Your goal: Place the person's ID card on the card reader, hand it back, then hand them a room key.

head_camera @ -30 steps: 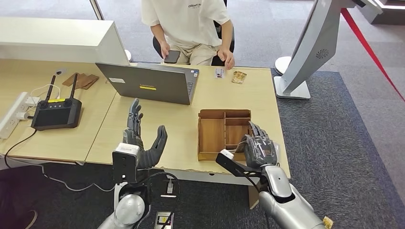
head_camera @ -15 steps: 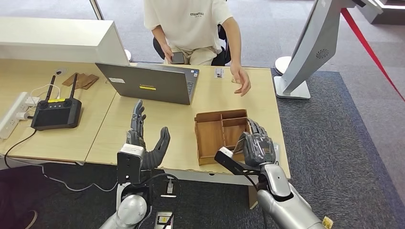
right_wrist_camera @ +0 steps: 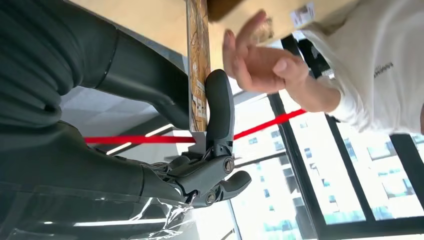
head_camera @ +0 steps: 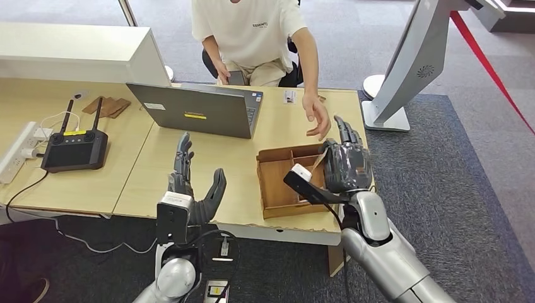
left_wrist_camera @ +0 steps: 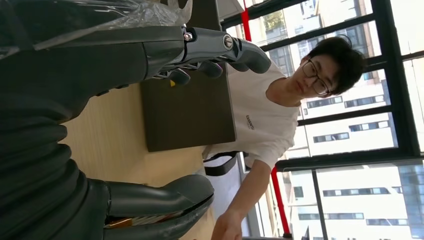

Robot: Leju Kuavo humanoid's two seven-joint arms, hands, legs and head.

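My right hand (head_camera: 344, 165) is raised over the far right corner of the wooden tray (head_camera: 277, 183). It pinches a brown-and-gold patterned room key card (right_wrist_camera: 198, 65) between thumb and finger, edge-on in the right wrist view. The person's open hand (head_camera: 317, 117) reaches toward it, a short gap away; the same hand (right_wrist_camera: 260, 62) shows just beyond the card. A small white card (head_camera: 289, 96) lies on the table in front of the person. My left hand (head_camera: 189, 183) is held up near the table's front edge, fingers spread, holding nothing.
A grey laptop (head_camera: 202, 110) stands open at the table's middle. A black controller with antennas (head_camera: 74, 148) and a white power strip (head_camera: 19, 151) lie at the left. A grey kiosk stand (head_camera: 410, 63) rises right of the table.
My right hand has risen from the table's front edge and moved forward with the card. The person's hand has left the far edge and come toward it. The left hand barely moved.
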